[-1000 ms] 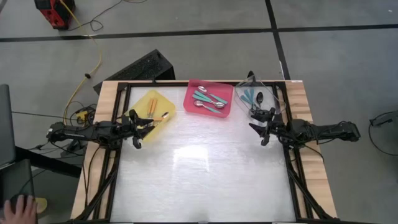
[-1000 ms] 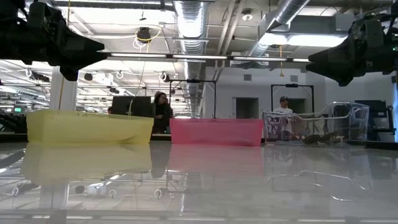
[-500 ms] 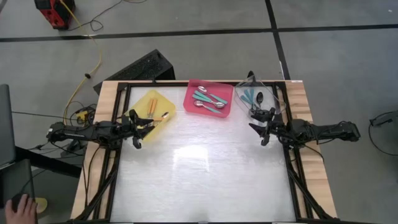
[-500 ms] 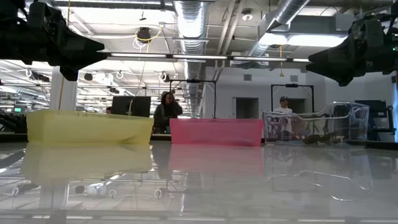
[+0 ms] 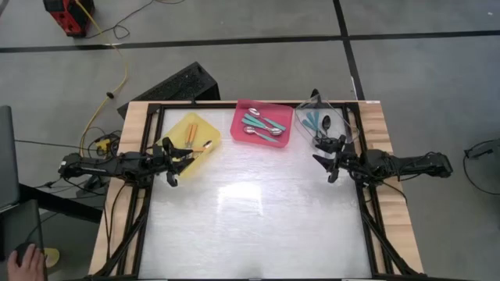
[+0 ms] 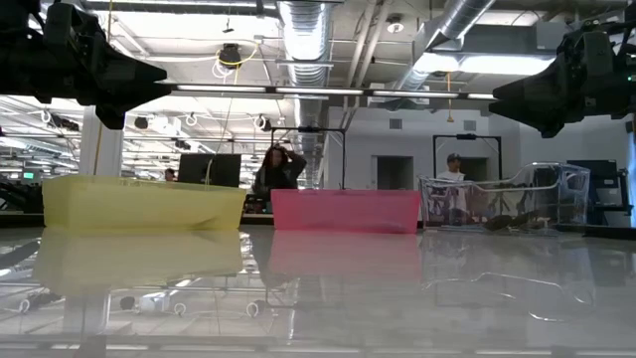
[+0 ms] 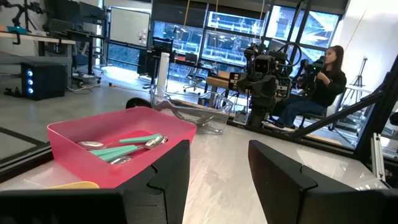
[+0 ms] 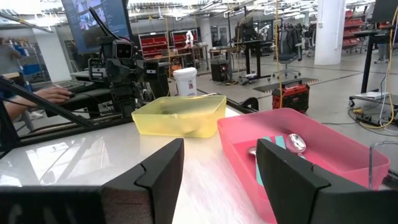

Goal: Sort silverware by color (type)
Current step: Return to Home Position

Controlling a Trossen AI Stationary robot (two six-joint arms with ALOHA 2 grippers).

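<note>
The silverware lies in three trays along the table's far edge. Orange-handled spoons point(image 5: 190, 132) are in the yellow tray point(image 5: 181, 154). Teal-handled spoons with silver bowls point(image 5: 262, 125) are in the pink tray point(image 5: 239, 126). Teal-handled spoons with dark bowls point(image 5: 319, 121) are in the clear tray point(image 5: 347, 125). My left gripper point(image 5: 173, 161) hovers open at the yellow tray's near side, above the table. My right gripper point(image 5: 326, 161) hovers open just near of the clear tray. Both point level toward the table's middle, with nothing between the fingers point(image 7: 171, 177) point(image 8: 158, 171).
The white tabletop point(image 5: 258, 218) stretches bare from the trays to the near edge. A black case point(image 5: 180, 82) sits on the floor beyond the far edge. A person's hand point(image 5: 27, 261) shows off the table at the near left. People sit in the room behind point(image 6: 278, 169).
</note>
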